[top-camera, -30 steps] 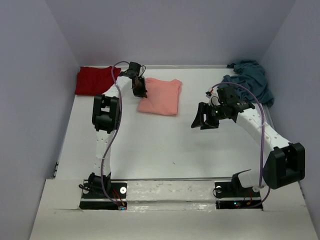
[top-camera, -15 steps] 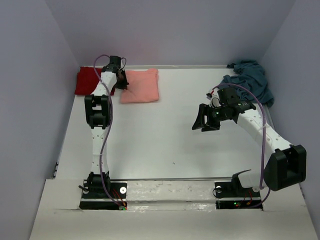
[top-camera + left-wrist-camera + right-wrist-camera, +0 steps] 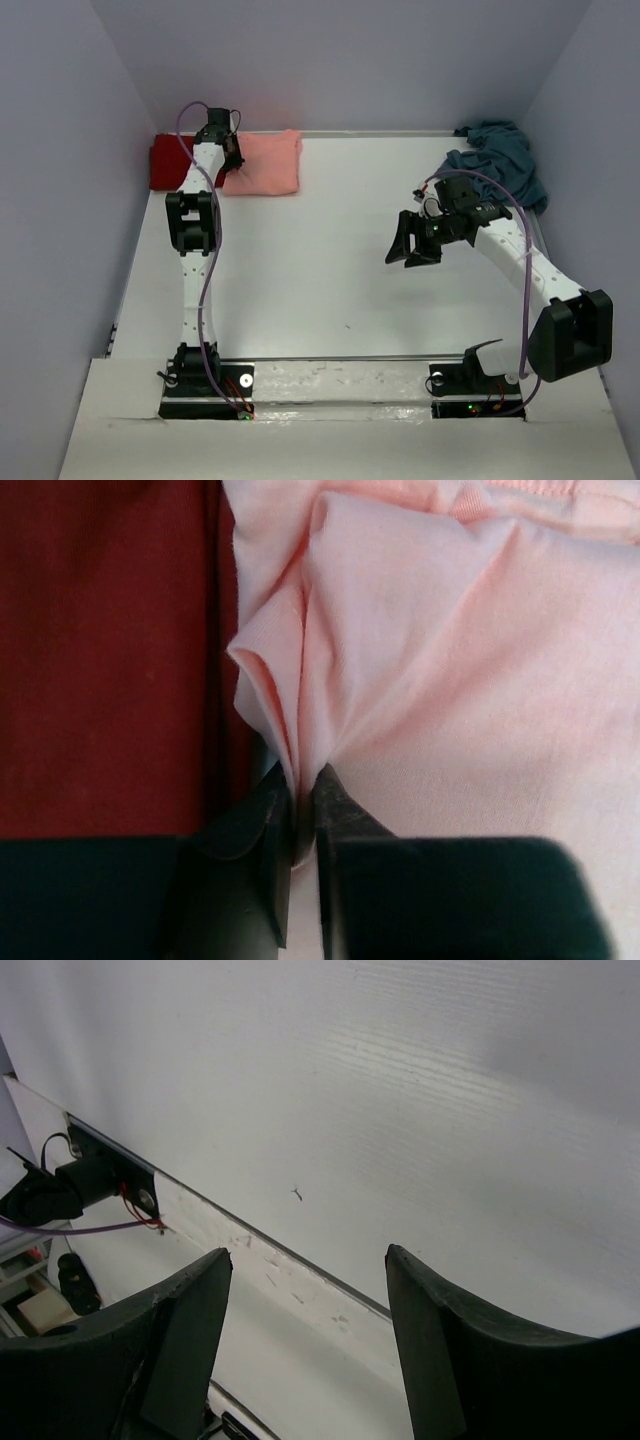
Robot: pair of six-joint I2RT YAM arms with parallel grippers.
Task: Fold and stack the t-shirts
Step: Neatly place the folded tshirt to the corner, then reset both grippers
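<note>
**Pink shirt hauled to the red one, 1 shirt still unfolded**

Over the last second I have dragged the folded salmon-pink shirt [image 3: 268,165] from the far middle of the table [image 3: 320,270] out to 11 o'clock. It now lies against the dark red shirt [image 3: 168,165] in the far-left corner. On the left wrist view its bunched left edge laps a little onto the red cloth, but most of it lies to the right. I judge this a side-by-side landing and not yet a square stack.

The left gripper [image 3: 222,150] is clamped on a pleat of pink cloth. The fingers [image 3: 245,820] flank the fold with only a thin gap between them. The pleat stands up as a ridge, so letting go here may leave that corner rumpled.

At 1 o'clock the teal-blue shirt [image 3: 498,158] sits crumpled against the far-right wall, untouched, so I count 2 of 3 shirts folded. The right gripper [image 3: 408,245] hangs at about 3 o'clock over bare table, jaws spread wide, holding nothing, as it was a second ago.

The left arm hides the seam between pink and red from above, so I cannot tell the overlap there. Nothing lies between the right gripper and the teal-blue shirt.
</note>
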